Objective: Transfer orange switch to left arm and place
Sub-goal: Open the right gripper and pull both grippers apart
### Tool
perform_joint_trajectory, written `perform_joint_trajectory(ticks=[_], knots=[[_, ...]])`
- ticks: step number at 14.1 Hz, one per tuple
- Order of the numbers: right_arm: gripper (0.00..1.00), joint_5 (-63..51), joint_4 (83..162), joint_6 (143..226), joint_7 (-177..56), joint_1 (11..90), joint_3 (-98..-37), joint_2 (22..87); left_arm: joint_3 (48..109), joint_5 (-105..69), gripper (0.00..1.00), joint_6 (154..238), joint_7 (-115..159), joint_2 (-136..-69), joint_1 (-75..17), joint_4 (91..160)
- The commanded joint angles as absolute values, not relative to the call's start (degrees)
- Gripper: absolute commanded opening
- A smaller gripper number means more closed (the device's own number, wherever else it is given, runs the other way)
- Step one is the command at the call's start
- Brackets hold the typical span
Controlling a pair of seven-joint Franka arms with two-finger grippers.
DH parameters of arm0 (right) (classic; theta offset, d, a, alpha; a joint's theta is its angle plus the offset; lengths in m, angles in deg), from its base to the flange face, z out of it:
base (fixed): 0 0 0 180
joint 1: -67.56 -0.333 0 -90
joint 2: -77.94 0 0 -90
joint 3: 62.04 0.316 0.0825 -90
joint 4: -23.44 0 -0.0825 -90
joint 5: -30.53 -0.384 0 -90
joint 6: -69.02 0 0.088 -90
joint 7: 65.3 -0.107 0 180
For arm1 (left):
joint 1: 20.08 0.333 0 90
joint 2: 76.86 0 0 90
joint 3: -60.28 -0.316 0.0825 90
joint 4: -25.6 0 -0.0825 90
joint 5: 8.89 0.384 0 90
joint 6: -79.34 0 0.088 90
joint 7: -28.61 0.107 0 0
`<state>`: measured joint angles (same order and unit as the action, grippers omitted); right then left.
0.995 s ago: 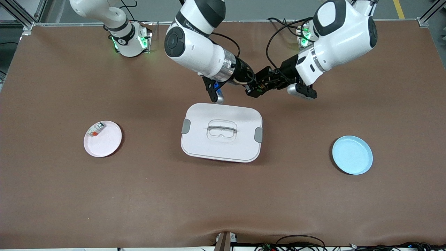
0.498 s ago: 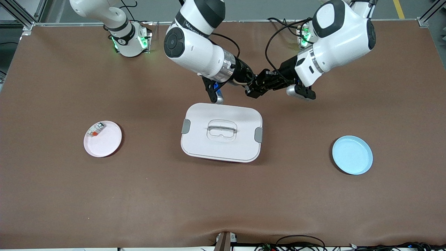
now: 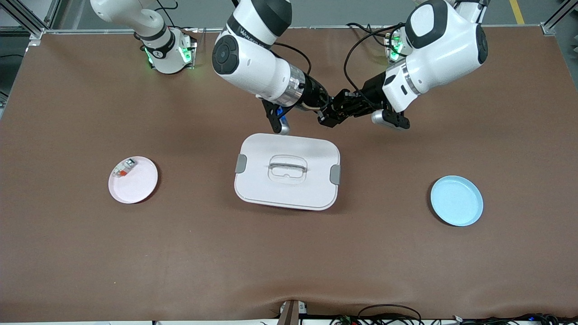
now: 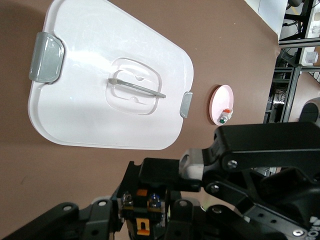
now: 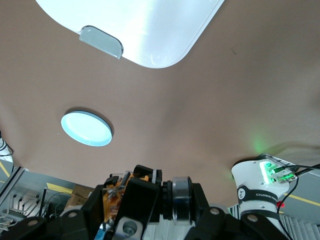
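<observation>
Pink plastic came first: the small round pink plate [image 3: 135, 187] lay at the nine o'clock of the box, toward the right arm's end of the brown table [image 3: 180, 253]. It carried only a small white piece with a red-orange mark [image 3: 123, 168].

Next came my right gripper [image 3: 323, 116], up in the air over bare table at about the box's twelve o'clock. Its fingers were held fairly wide on the tiny black blocky switch with the orange face [image 5: 116, 192]. My left gripper [image 3: 339, 108] met it tip to tip, fingers drawn in on the orange switch [image 4: 143, 224]. So the switch hung between both tools, clear of the large white lidded box with grey side clips [image 3: 271, 189]. In the front view the fingers hid the switch.

I judged the switch to be light, hard and stiff, with smooth moulded faces that could slip or twist in a shallow pinch. The best hold looked to be across two flat black sides, with the orange face left free. It offered very little room for two pairs of pads at once. The right fingers would have to let go cleanly, without dragging it askew.

Last came the pale blue round plate [image 3: 456, 201], bare, at the box's three o'clock, toward the left arm's end.
</observation>
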<state>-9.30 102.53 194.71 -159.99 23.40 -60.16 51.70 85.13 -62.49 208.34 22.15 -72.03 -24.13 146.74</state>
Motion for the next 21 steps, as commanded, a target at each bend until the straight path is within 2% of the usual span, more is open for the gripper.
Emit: perform_joint_trajectory(ticks=[1,2,8,11,16,19,21], knots=[[0.92,-10.2,101.0,193.6,-160.6,23.4,-60.5,51.0,85.5,-58.9,0.00,208.6,22.6,-72.7,-22.3,145.8],[1.00,-10.2,101.0,193.6,-160.6,23.4,-60.5,51.0,85.4,-58.8,0.00,208.6,22.5,-72.6,-22.3,145.8],[1.00,-9.9,100.3,192.8,-159.9,26.7,-60.8,53.9,85.2,-56.1,0.00,208.5,22.1,-71.9,-20.4,145.5],[1.00,-8.1,100.3,186.5,-156.0,28.8,-61.1,56.1,85.2,-52.4,0.00,208.2,21.9,-71.7,-18.7,145.1],[1.00,-3.6,100.8,173.0,-144.2,34.3,-61.1,59.4,85.2,-42.0,0.00,202.3,21.8,-71.9,-13.7,140.9],[1.00,4.8,102.9,168.2,-134.9,35.7,-61.1,61.9,85.2,-36.3,0.00,201.8,22.4,-72.0,-11.7,140.3],[1.00,5.8,106.3,166.7,-128.8,37.9,-61.2,64.6,85.2,-33.2,0.00,201.5,22.5,-71.9,-10.1,140.0]])
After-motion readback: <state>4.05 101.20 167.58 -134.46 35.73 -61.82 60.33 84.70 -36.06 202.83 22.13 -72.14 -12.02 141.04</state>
